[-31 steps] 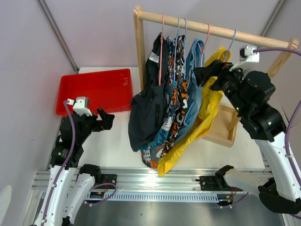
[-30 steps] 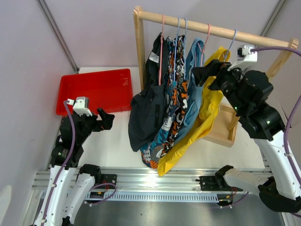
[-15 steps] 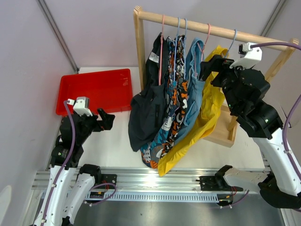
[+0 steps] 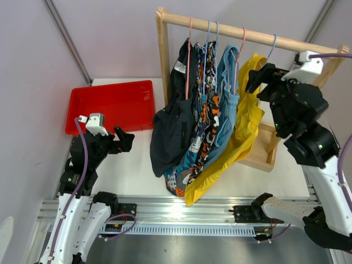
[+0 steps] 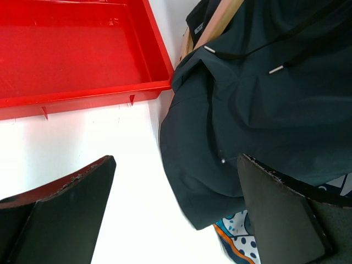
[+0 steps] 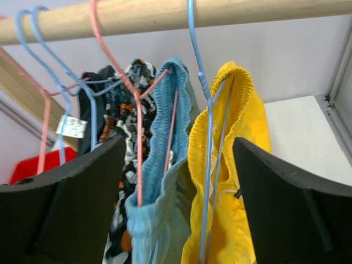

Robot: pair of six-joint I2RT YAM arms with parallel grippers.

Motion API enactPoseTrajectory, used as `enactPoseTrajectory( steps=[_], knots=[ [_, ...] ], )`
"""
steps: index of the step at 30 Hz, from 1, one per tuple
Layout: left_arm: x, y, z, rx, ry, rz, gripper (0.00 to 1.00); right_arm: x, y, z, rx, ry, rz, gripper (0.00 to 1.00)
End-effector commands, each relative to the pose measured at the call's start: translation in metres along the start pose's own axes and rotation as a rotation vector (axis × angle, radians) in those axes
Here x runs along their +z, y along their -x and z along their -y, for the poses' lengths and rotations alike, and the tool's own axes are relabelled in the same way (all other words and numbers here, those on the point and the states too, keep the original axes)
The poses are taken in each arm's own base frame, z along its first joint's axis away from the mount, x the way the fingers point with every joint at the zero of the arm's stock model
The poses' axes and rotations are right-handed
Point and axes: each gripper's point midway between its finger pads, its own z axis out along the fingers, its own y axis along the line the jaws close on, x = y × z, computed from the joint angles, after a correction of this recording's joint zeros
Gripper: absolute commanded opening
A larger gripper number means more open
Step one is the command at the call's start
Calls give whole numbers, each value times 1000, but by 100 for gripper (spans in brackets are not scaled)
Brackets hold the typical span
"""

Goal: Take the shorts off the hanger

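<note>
Broadly, one white desk (image 4: pixel 137 165) carries one wooden rack (image 4: pixel 163 60) whose rail runs across the back. Two arms stand at the near edge. The right arm (image 4: pixel 308 137) is raised high toward the rail's right end, and the left arm (image 4: pixel 82 159) sits low, aimed at the lower part of the hanging clothes.

Five shorts hang side by side from the rail, each on its hanger. From the left they are:
- black shorts (image 4: pixel 170 132) with a white label and drawstrings
- two patterned shorts (image 4: pixel 204 104) in orange, blue, black and white
- plain blue shorts (image 4: pixel 226 104) with a gathered waistband
- yellow shorts (image 4: pixel 246 124), reaching lowest

One red tray (image 4: pixel 110 104) lies on the desk left of the rack. Five wire hangers (image 4: pixel 243 41), two pink and three blue, hook over the rail.

The right end effector (image 4: pixel 256 81) is released, its fingers spread wide just beside the yellow waistband and gripping nothing. The left end effector (image 4: pixel 125 140) is likewise released, apart from the black shorts.
</note>
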Motion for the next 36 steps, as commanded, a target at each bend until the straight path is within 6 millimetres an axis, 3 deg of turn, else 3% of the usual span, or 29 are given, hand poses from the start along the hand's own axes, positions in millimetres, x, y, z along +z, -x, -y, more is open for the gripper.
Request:
enactPoseTrajectory(
  steps=[1,10,15,17,18,24,28,33,35,36],
  knots=[
    [-1,3,3,8,-15,16,99,22,-24,-1,-31,-8,-71,81],
    [-1,3,3,9,-14,15,99,42,-43,19,-1,-48,-118,59],
    [-1,3,3,8,-14,14,99,45,-53,25,4,-59,-135,22],
    [-1,4,4,9,-14,15,99,45,-56,26,4,-56,-141,12],
    [-1,3,4,8,-15,14,99,45,-57,28,3,-60,-141,2],
    [-1,3,3,9,-10,12,99,44,-59,29,8,-43,-141,0],
    [-1,8,10,23,-49,25,99,36,-34,27,22,-29,-80,0],
    [-7,44,42,40,-138,94,99,17,8,30,58,-37,27,0],
    [-22,74,79,62,-239,137,99,8,24,35,78,-52,74,0],
    [-12,75,87,75,-234,108,99,4,28,37,87,-59,88,0]
  ],
)
